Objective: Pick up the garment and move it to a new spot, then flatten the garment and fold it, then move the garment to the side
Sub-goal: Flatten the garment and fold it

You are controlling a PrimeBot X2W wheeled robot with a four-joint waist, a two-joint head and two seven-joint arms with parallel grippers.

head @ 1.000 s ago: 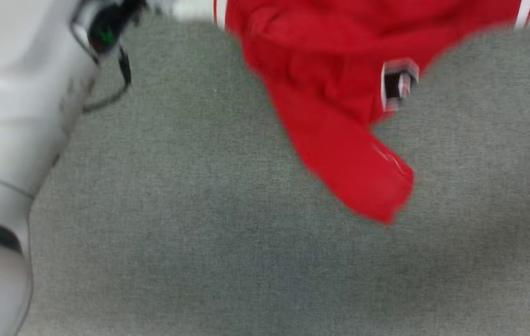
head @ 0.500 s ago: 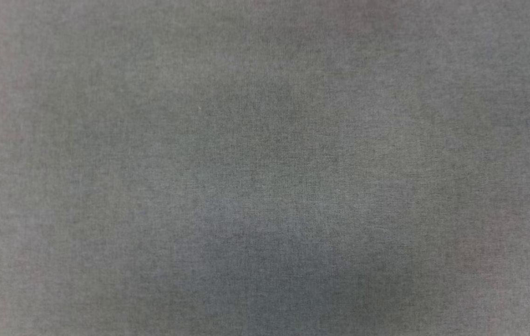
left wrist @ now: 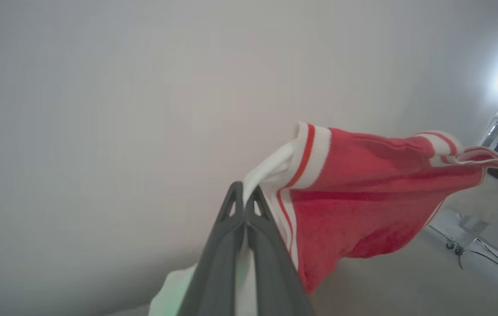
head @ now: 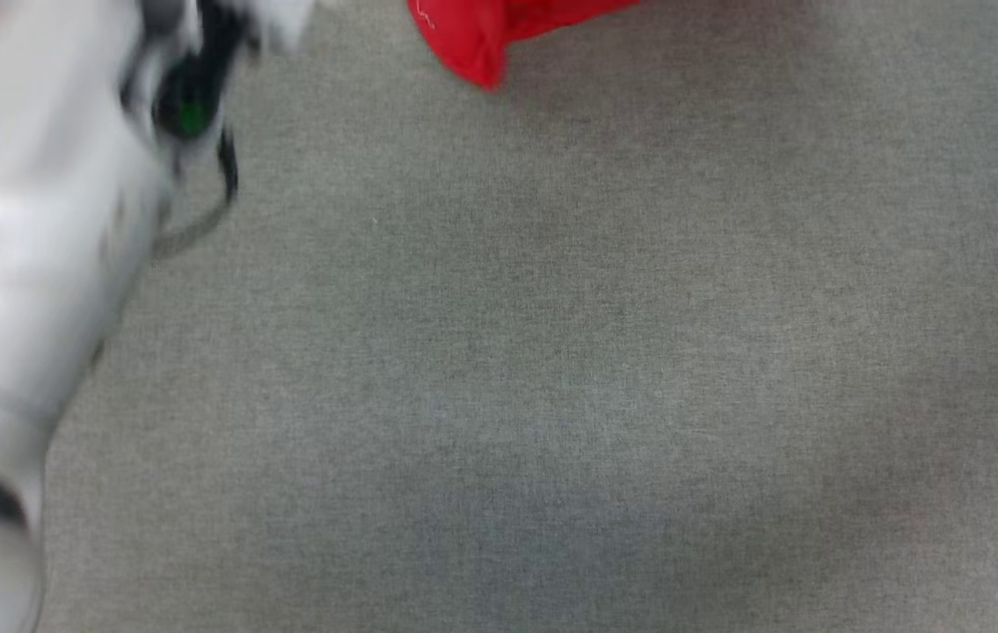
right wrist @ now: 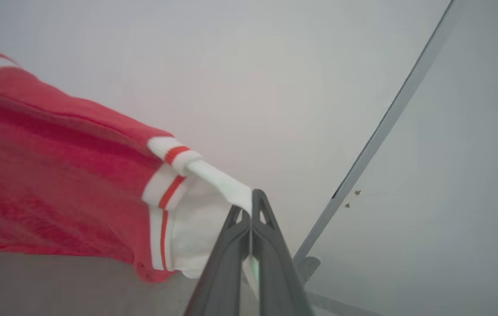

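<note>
Gray fabric-covered table (head: 551, 352) below; left pincer (left wrist: 245, 192) and right pincer (right wrist: 249, 202) each pinch a white sleeve of the hanging red garment (left wrist: 354, 197).

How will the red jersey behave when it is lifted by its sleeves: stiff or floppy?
Probably floppy: the jersey sags between the left end effector and right end effector. Likely light: two small pinches carry it. It may swing: its low corner hangs free.

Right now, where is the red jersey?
The red jersey hangs in the air, pinched by its white sleeves between the left end effector and right end effector; the head view catches its corner top centre, above the grey surface.
</note>
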